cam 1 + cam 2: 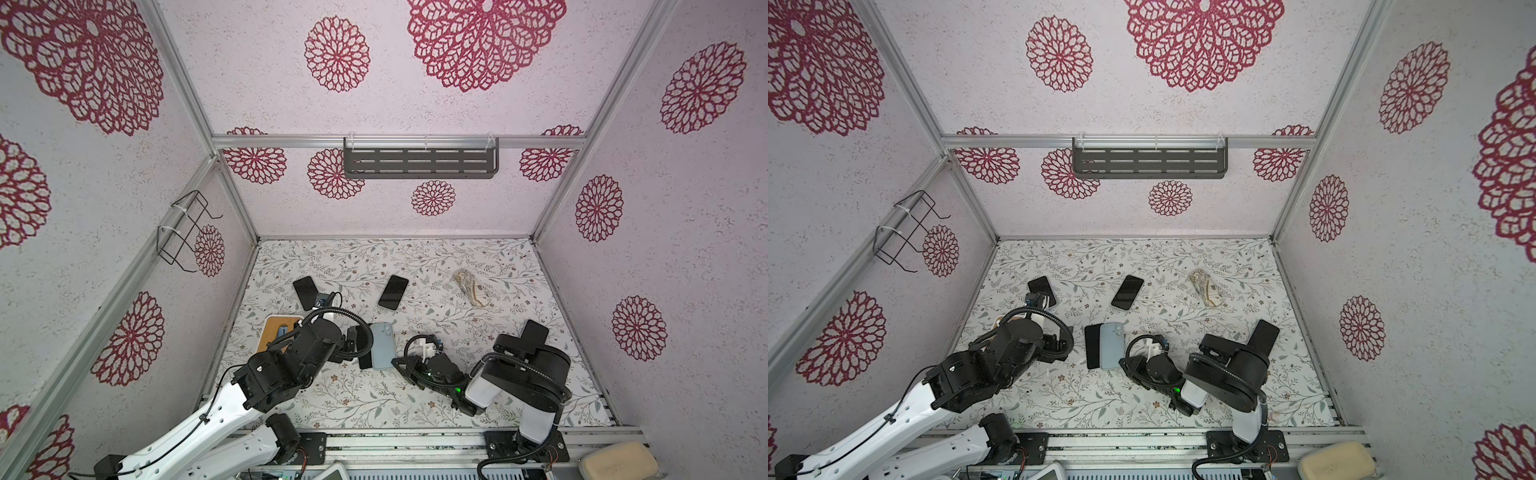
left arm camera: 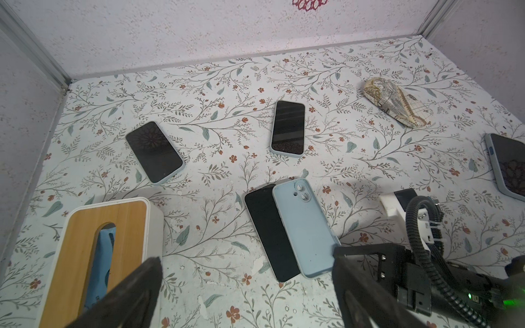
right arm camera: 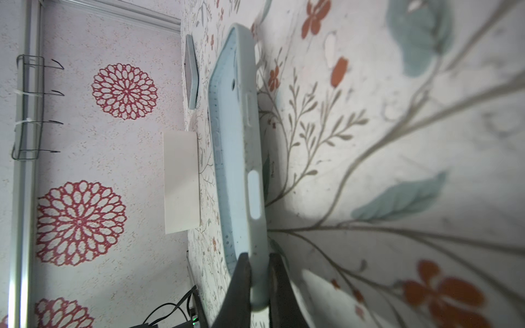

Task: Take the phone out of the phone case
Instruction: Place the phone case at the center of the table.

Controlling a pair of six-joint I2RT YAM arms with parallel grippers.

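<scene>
On the floral table (image 2: 397,170), the blue phone case (image 2: 304,227) is overlapping the black phone (image 2: 267,233) — the right end effector (image 3: 260,284) is pinching the case's rim; the left end effector (image 2: 245,257), gaping empty, should be pinning the phone down.

pale blue phone case (image 2: 305,227) lying back-up, black phone (image 2: 270,235) snug alongside, maybe overlapping a bit, wood-lidded tissue box (image 2: 93,241) nearby, left gripper (image 2: 247,272) spread wide

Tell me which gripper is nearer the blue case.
Right. The right gripper is shut on a corner of the case; the left gripper hangs open, clear of it, beyond the black phone.
</scene>
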